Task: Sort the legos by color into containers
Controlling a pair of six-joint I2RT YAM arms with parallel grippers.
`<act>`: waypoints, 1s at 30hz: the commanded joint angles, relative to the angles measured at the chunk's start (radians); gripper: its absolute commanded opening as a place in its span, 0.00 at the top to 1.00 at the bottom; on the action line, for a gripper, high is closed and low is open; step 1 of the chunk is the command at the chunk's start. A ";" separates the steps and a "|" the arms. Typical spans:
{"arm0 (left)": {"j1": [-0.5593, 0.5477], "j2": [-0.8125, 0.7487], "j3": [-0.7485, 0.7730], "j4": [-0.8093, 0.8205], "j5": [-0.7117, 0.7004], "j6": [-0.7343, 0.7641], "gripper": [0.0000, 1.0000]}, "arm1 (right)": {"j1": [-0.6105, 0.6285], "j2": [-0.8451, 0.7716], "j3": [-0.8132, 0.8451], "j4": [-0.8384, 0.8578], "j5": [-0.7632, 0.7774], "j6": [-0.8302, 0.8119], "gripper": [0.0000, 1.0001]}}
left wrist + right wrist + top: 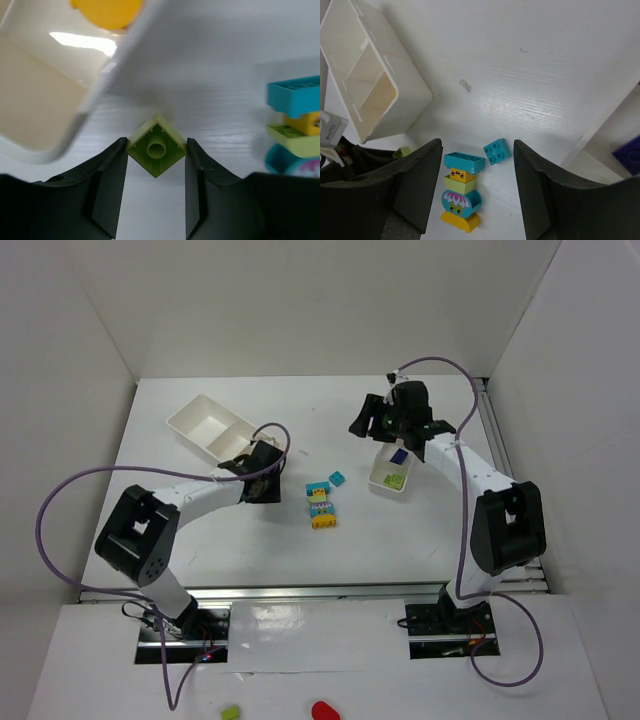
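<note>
My left gripper [156,146] is shut on a lime green lego [156,150], pinching its corners low over the table beside the wider white tray [95,95]. That tray [196,418] holds a yellow piece [106,10]. My right gripper [477,145] is open and empty, held high over the narrower tray [379,483], which holds a dark blue brick [398,456] and a green brick [395,480]. A stack of cyan, yellow and lime bricks [321,506] and a loose cyan brick [337,478] lie mid-table. In the top view my left gripper [262,480] is left of the stack.
The stack [461,192] and the loose cyan brick [497,151] also show in the right wrist view, with the wider tray [412,82] beyond. White walls enclose the table. A green piece [231,711] and a red piece [323,709] lie off the table, in front of the arm bases.
</note>
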 commanded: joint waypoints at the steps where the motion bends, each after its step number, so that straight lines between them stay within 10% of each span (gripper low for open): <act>1: -0.075 -0.062 0.086 -0.026 0.037 0.037 0.76 | -0.001 -0.092 0.011 -0.012 0.049 -0.026 0.33; 16: -0.270 0.324 0.739 -0.098 0.367 0.169 0.82 | -0.255 -0.547 -0.245 -0.300 0.672 0.265 0.32; 25: -0.301 0.584 1.060 -0.193 0.356 0.191 0.82 | -0.265 -0.715 -0.252 -0.312 0.749 0.219 0.32; 29: -0.301 0.645 1.142 -0.207 0.367 0.200 0.73 | -0.265 -0.690 -0.223 -0.345 0.758 0.198 0.32; 30: -0.301 0.657 1.153 -0.207 0.367 0.200 0.50 | -0.265 -0.699 -0.223 -0.345 0.758 0.198 0.32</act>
